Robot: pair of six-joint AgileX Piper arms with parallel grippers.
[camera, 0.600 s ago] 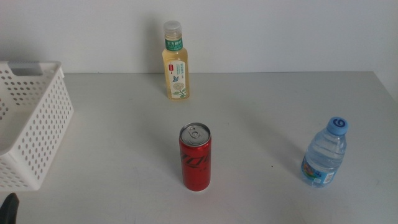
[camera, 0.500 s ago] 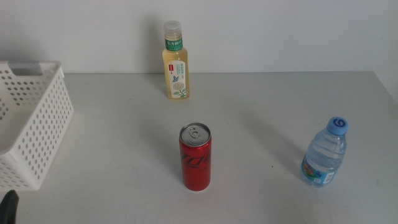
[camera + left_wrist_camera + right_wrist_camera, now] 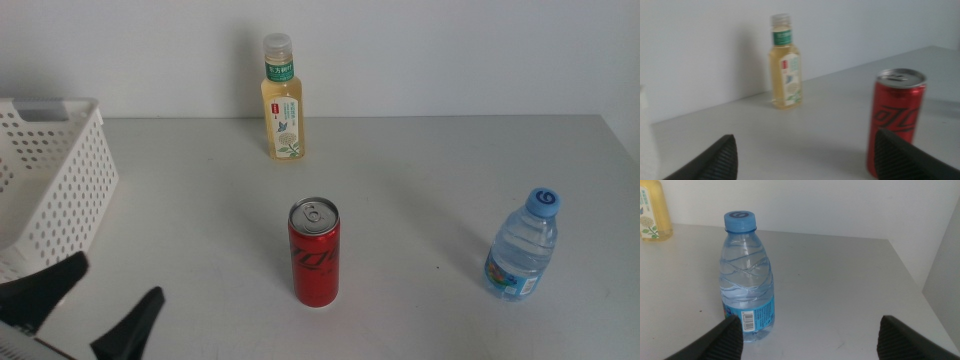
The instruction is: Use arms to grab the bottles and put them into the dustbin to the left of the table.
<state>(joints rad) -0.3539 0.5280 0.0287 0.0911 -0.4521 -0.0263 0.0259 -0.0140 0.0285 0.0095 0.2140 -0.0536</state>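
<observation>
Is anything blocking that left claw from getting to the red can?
Nothing visible. The left end effector, jaws open, sits at the table's near left, with bare table between it and the upright red can.

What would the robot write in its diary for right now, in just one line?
left gripper: open, low near dustbin | right gripper: open, facing water bottle | soda can, tea bottle: upright, untouched
</observation>
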